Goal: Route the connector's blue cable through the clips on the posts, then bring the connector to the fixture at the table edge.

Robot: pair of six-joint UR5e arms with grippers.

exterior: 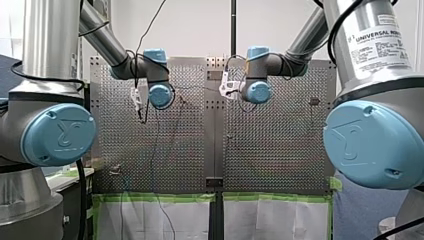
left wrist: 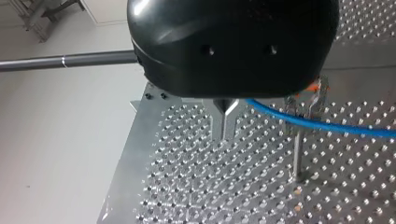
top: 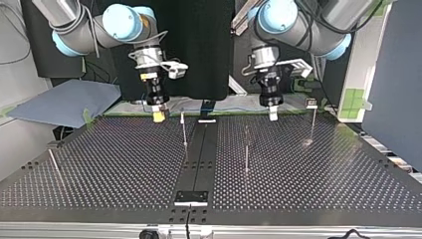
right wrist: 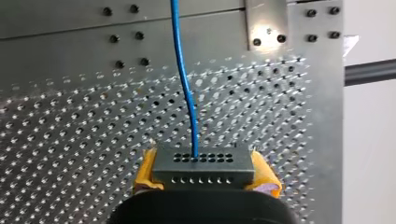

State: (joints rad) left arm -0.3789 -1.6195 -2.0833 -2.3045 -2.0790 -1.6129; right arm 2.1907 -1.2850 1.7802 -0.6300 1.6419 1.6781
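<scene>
Connector (right wrist: 203, 165): grey holed rect. block, blue cable (right wrist: 186, 93)

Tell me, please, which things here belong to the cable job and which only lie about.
For the job: connector in my right gripper; blue cable, beside my left gripper; posts with clips; black plate at the top view's near edge, perhaps the fixture.
Lying about: blue-grey cloth; green tape.

Two grippers (top: 159, 116) (top: 272, 116), four posts (top: 184, 130) (top: 246, 149) (top: 312, 122) (top: 53, 164), one cable (right wrist: 187, 93)
</scene>
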